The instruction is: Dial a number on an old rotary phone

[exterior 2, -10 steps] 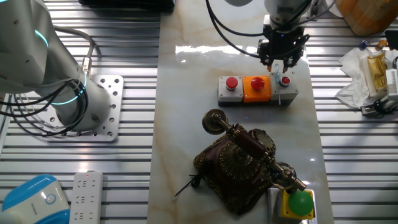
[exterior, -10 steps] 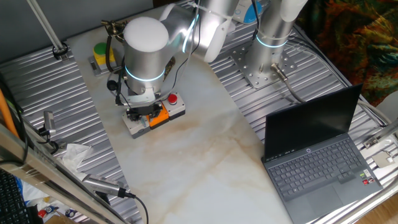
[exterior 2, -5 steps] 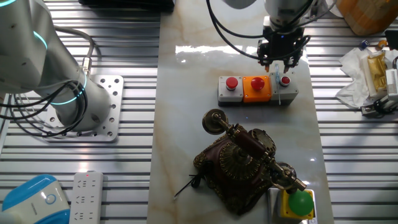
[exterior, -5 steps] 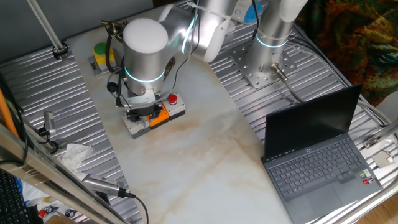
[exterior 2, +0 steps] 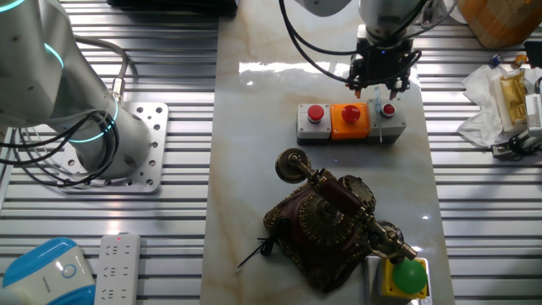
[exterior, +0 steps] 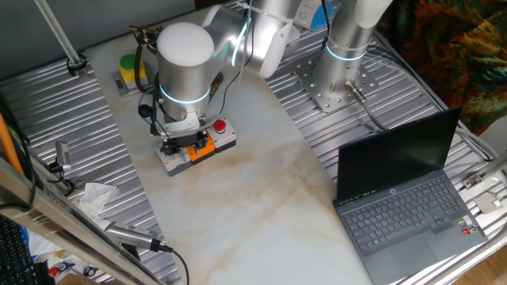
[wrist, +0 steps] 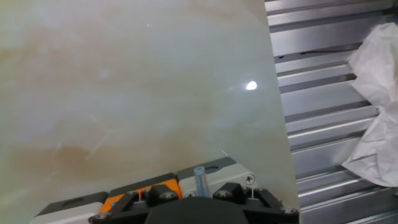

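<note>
Hand view looks down past a clear thin rod (wrist: 199, 180) between the gripper's fingers, which are open. Below sits the grey button box (exterior 2: 351, 124). From the other fixed view, the old rotary phone (exterior 2: 330, 222) lies near 6 o'clock from that box, well apart. Judged best: grip the rod, travel toward 6 o'clock, keep the rod upright, and lower its tip into one dial hole.
</note>
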You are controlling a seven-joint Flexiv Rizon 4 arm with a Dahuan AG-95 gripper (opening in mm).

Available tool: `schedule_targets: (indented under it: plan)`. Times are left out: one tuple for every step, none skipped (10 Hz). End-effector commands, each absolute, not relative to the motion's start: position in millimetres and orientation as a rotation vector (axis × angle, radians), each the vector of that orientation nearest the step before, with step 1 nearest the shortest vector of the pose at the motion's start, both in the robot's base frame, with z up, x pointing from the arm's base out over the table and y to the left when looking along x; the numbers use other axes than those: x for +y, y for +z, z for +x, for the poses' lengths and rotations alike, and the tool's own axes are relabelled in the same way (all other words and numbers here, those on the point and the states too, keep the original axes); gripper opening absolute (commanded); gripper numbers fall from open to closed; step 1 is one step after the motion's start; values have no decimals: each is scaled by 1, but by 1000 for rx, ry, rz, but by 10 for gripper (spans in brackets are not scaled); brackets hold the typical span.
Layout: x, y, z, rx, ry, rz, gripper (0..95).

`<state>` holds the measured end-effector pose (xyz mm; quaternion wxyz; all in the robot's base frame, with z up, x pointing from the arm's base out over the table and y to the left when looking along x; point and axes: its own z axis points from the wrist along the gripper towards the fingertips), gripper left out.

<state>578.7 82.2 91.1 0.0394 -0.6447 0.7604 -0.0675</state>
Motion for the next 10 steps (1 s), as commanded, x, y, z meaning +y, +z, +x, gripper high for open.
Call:
schedule_targets:
  plan:
    - [82,89,578,2327,-204,-1979,570]
    - [82,88,578,2334,-194,-1983,570]
    - [82,87,578,2341,-183,-1985,570]
    - [82,87,578,2345,-177,-1982,570]
    - [82,86,577,2349,-173,-1980,380]
    - [82,85,577,2354,-171,-1975,380]
    - [83,84,577,2357,-167,-1970,380]
    - [83,84,577,2352,-179,-1960,380]
    - [83,84,577,2354,-182,-1954,380]
    - [83,84,576,2367,-169,-1936,380]
